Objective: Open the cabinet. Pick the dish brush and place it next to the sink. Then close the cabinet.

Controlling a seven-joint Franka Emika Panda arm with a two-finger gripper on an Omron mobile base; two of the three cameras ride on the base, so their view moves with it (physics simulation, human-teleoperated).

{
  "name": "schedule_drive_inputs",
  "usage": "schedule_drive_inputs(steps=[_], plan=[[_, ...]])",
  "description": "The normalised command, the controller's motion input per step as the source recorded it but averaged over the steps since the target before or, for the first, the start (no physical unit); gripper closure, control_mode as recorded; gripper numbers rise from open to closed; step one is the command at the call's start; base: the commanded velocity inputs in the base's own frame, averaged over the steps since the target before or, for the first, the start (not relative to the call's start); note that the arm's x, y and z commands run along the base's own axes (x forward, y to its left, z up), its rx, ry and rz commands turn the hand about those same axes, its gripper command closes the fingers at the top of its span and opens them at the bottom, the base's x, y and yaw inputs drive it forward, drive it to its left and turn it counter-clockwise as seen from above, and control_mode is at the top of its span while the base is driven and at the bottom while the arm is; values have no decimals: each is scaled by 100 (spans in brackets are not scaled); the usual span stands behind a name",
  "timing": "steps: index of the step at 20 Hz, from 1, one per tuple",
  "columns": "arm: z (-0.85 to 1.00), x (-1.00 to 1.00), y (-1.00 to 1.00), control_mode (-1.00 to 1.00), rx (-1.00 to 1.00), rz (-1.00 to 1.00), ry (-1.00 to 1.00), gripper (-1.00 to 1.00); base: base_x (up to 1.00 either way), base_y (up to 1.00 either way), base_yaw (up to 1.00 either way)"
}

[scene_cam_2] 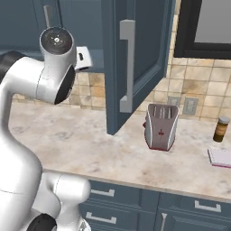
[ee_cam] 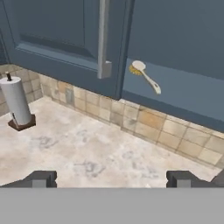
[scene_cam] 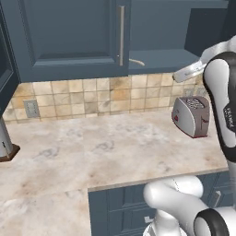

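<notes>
Brush and tool are what the coming reach turns on. The dish brush (ee_cam: 145,76) lies flat on the bottom shelf of the cabinet (ee_cam: 175,39), in the half whose door is swung out. In the hand view it sits above and a little right of centre, beyond the tool (ee_cam: 112,178), so the tool must travel forward and upward to meet it. The brush's long axis runs diagonally in that view: the bristled head points up-left, toward the closed door's bar handle (ee_cam: 103,39), and the thin cream handle trails down-right toward the shelf's front edge. From the left base view the brush (scene_cam: 137,61) shows as a thin curved line on the shelf, just right of the closed door.

The tool stands wide open and holds nothing; its two dark fingertips (ee_cam: 40,178) rise far apart at the bottom of the hand view, over the marbled table (ee_cam: 87,148). Brush and tool are well apart, with the tiled backsplash between them in that view.

As a judgement, the door-opening step looks done on one side: the right base view shows the open door (scene_cam_2: 135,63) swung out over the table, beside the toaster (scene_cam_2: 160,127). The next move likely calls for lining the open fingers across the slim handle, not along it, and reaching in without clipping the open door.
</notes>
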Motion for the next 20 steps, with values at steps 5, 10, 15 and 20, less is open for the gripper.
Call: schedule_drive_inputs(steps=[5,10,15,20], plan=[[14,78,57,-100,-1,0,22,-100,0,0,0],[0,66,4,-100,-1,-3,16,-100,0,0,0],[-3,43,-31,-100,0,-2,1,-100,0,0,0],[-31,56,-4,-100,0,1,0,-100,0,0,0]])
